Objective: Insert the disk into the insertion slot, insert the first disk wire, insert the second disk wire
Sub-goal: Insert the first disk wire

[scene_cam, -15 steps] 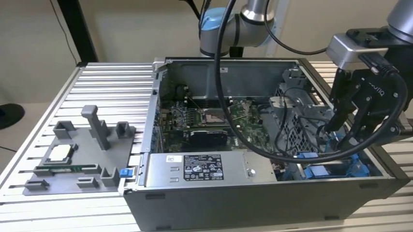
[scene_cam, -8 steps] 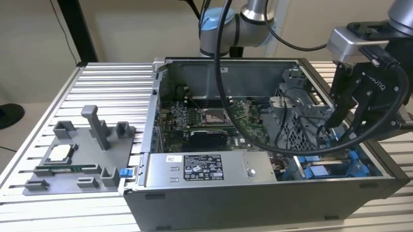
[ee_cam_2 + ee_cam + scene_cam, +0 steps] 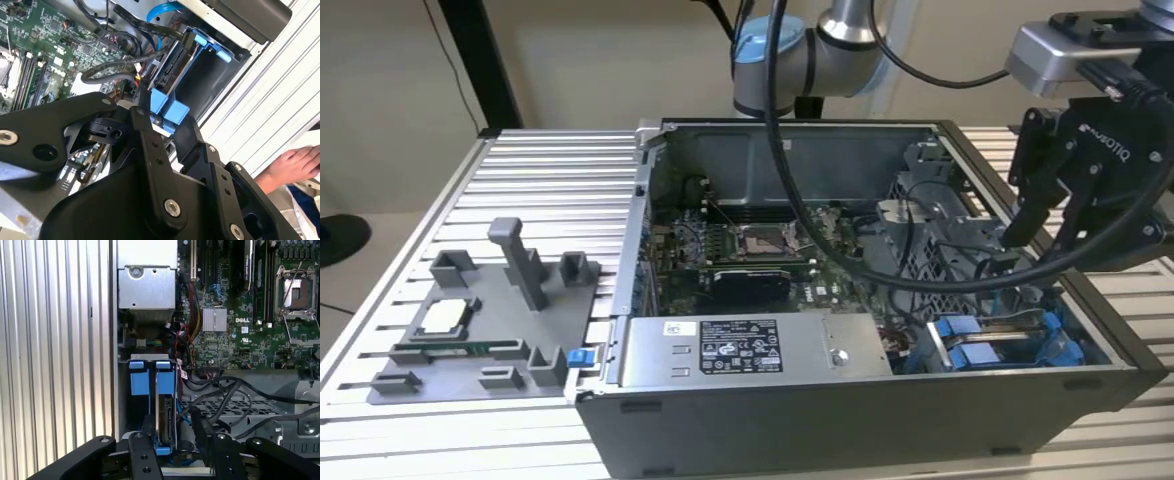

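Gripper (image 3: 1049, 250) spread wide, empty, poised above the insertion slot (image 3: 994, 345) in the open computer case (image 3: 854, 420). Disk (image 3: 166, 412) seated on edge inside that slot, blue-framed, lined up between the fingers (image 3: 201, 427) in the first wrist view.

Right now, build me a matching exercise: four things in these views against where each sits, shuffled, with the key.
1 disk
2 power supply box
3 grey fixture plate
4 hand

A on the table, exterior view's left of the case
B on edge in the insertion slot
C outside the case, past the table's edge
D along the case's near wall

Pairs: 1-B, 2-D, 3-A, 4-C
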Robot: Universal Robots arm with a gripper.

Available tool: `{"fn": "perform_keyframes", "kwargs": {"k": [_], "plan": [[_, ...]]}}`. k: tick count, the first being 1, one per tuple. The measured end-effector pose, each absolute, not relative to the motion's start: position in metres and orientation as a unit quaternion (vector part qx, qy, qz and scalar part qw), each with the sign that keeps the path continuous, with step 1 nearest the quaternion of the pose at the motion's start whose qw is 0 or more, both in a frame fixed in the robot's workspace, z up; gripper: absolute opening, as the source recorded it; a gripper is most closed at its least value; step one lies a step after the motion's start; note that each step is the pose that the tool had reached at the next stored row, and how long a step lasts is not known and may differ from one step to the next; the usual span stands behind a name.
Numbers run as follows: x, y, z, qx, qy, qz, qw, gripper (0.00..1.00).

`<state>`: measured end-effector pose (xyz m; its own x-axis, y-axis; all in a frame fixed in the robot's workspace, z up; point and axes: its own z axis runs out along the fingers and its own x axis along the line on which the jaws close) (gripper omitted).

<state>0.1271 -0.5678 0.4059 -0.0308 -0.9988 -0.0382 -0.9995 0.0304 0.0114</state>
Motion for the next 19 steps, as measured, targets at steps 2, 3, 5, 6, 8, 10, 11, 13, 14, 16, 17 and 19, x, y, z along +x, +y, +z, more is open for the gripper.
{"fn": "perform_keyframes", "kwargs": {"k": [2,3,5,6,8,10,11,13,14,16,17,19], "plan": [[0.126,-0.566,0.405,-0.696,0.718,0.016,0.012,1.00],[0.126,-0.565,0.404,-0.696,0.718,0.014,0.013,1.00],[0.125,-0.563,0.402,-0.696,0.718,0.012,0.015,1.00],[0.124,-0.561,0.400,-0.696,0.718,0.011,0.016,1.00],[0.123,-0.558,0.399,-0.696,0.718,0.009,0.019,1.00],[0.123,-0.558,0.399,-0.696,0.717,0.008,0.019,1.00],[0.123,-0.558,0.399,-0.696,0.717,0.008,0.019,1.00],[0.123,-0.558,0.399,-0.696,0.718,0.008,0.019,1.00],[0.123,-0.558,0.399,-0.696,0.717,0.008,0.019,1.00],[0.123,-0.557,0.398,-0.696,0.717,0.008,0.020,1.00],[0.123,-0.557,0.398,-0.696,0.717,0.008,0.020,1.00],[0.123,-0.557,0.398,-0.696,0.717,0.007,0.020,1.00]]}}
